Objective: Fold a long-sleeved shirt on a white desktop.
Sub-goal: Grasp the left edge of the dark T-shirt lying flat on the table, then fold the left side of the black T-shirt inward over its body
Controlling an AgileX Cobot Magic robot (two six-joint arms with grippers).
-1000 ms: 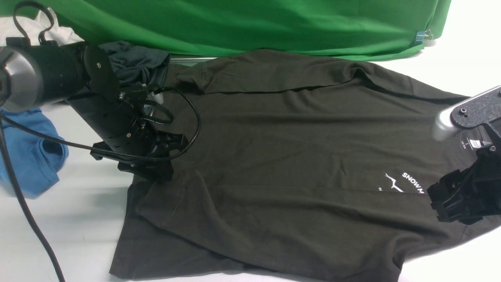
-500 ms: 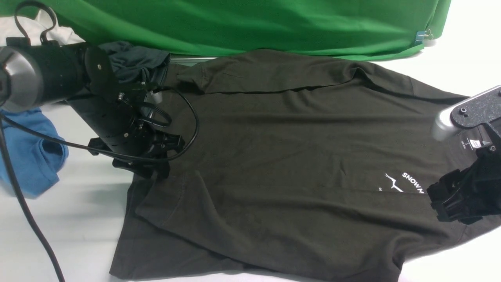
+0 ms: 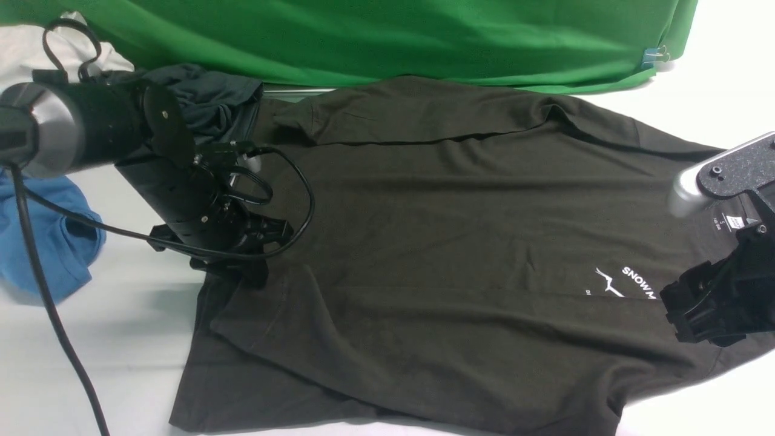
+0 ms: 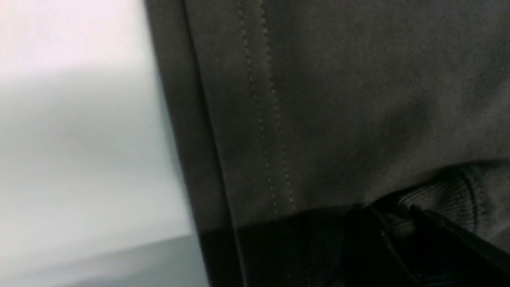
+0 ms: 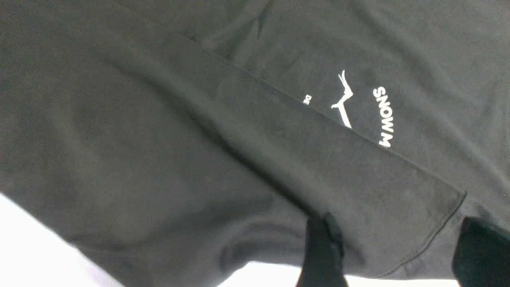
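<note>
Lying flat, long-sleeved shirt (image 3: 436,242) runs left-right, neck end rightward.

Shirt (image 3: 424,242) runs off btm & rt edges, front view. Lettering (image 3: 639,281) partly under a folded sleeve (image 5: 279,151). Left end effector (image 3: 248,272) tips lost vs dark cloth; wrist view blurred, grip unclear. Neck label (image 3: 726,222) too small to read.
</note>
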